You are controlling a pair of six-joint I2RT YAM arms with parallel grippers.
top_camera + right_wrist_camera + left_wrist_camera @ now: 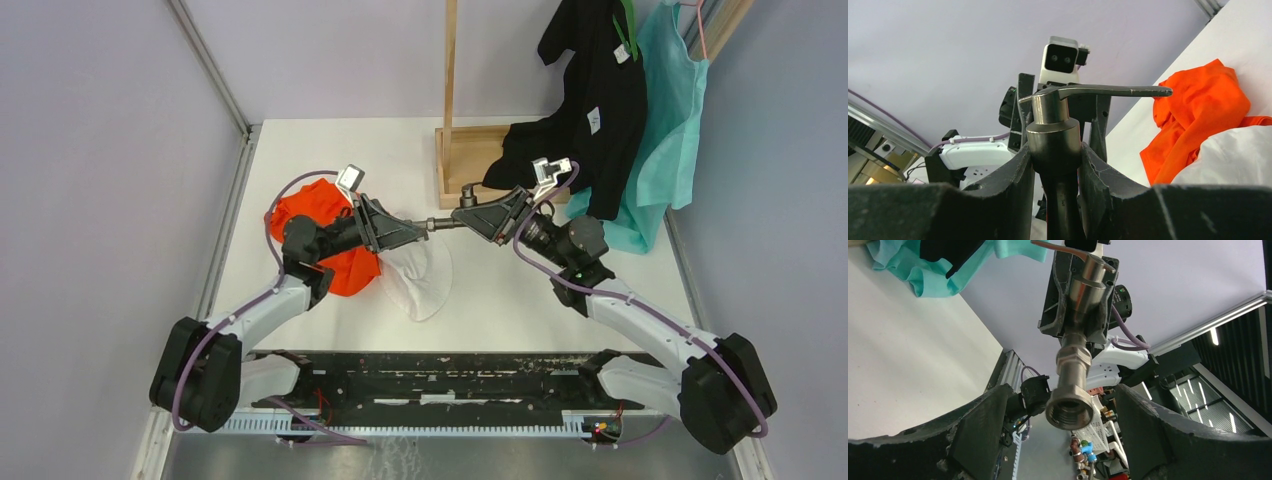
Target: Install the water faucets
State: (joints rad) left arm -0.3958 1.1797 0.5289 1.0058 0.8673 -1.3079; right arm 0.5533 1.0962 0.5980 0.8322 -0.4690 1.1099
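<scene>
Right claw: the right gripper [1055, 175] pinches the dull grey metal faucet valve body [1054, 135] round its thick barrel, one finger on either side
Left claw: the left gripper [1065, 415] stands spread, its black fingers [980, 430] on either side of the faucet's threaded end and apart from it
Faucet place: in the air between the two claws, lying roughly level above the table, lever end at the right claw
Surface: flat white table [500, 290]; a crumpled orange cloth [350, 272] under the left arm, a rumpled white cloth [420, 275] just beside it
Farther back: a light wooden stand [451, 70] with an upright post, a hanging black garment [590, 110] and a teal garment [670, 130] at the far right; pale lilac walls [330, 50]
Faucet look: brushed grey barrel, hexagonal nut, open threaded mouth, thin flat lever handle on top
</scene>
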